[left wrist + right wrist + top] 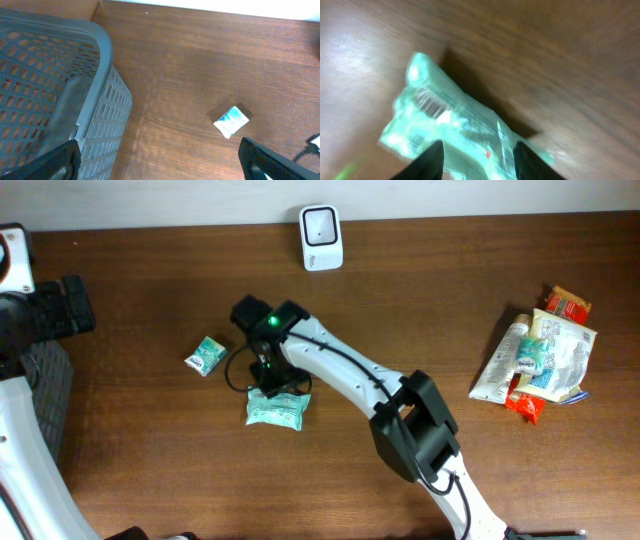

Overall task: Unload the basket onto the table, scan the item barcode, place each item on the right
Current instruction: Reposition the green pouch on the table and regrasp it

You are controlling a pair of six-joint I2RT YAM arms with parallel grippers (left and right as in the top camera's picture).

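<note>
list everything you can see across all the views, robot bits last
scanner: one, white, middle of the table's far edge
pouch: one, mint green, barcode facing up, on the table under the right pincer
small packet: one, green and white, flat on the table left of the pouch
pile of packets: several, white, green and red, right side of the table
basket: one, grey, slotted, left end
table: one, dark brown wood
left pincer: one, black, open, over bare table beside the basket
right pincer: one, black, half open, over the pouch

Count: 2 green pkts, small pkt (205, 355) and bigger pkt (277, 410); 1 white barcode scanner (321, 237); 1 grey basket (60, 95); 1 pile of packs (540, 358), exact no. unclear.
</note>
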